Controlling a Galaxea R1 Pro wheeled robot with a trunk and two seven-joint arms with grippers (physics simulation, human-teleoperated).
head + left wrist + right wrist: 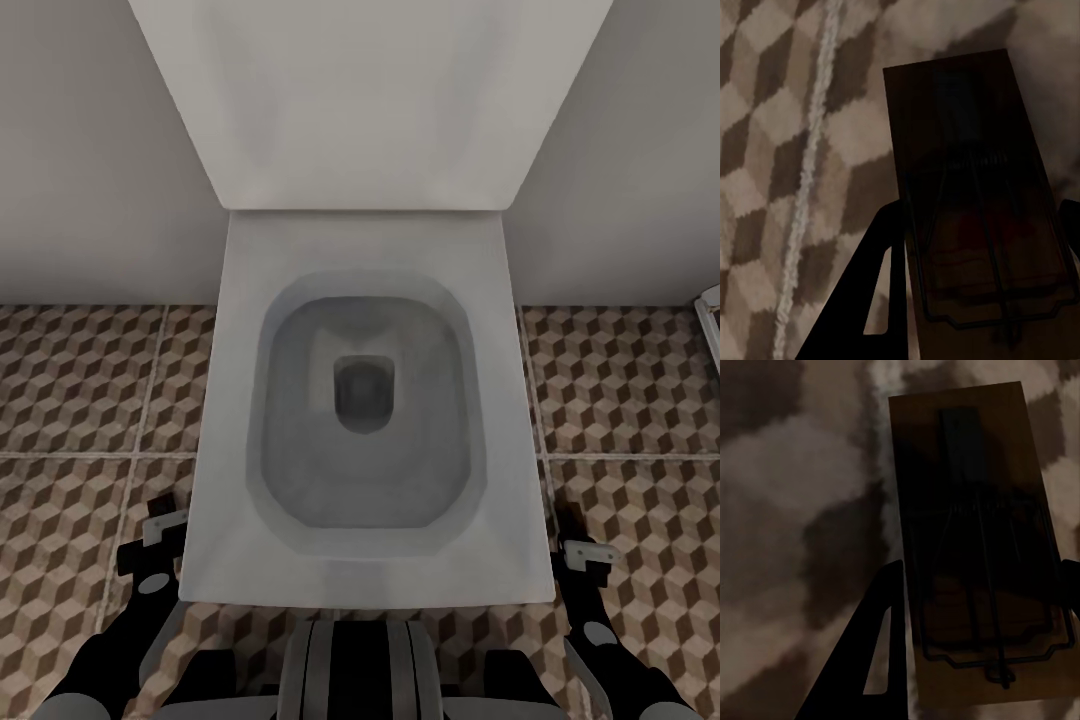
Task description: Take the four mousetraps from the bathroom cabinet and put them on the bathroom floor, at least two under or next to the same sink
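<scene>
Nearest you, the robot's dark trunk (358, 672) sits just in front of the white toilet (365, 420), whose raised lid (368, 100) leans on the pale wall (90, 150). Left of the toilet, your left gripper (152, 545) hangs low over the bathroom floor (80, 400), its fingers (881, 277) clamped on a mousetrap (967, 172) above a grout line. Right of the toilet, your right gripper (585, 560) likewise grips a second mousetrap (967, 510) over the cube-patterned tiles.
</scene>
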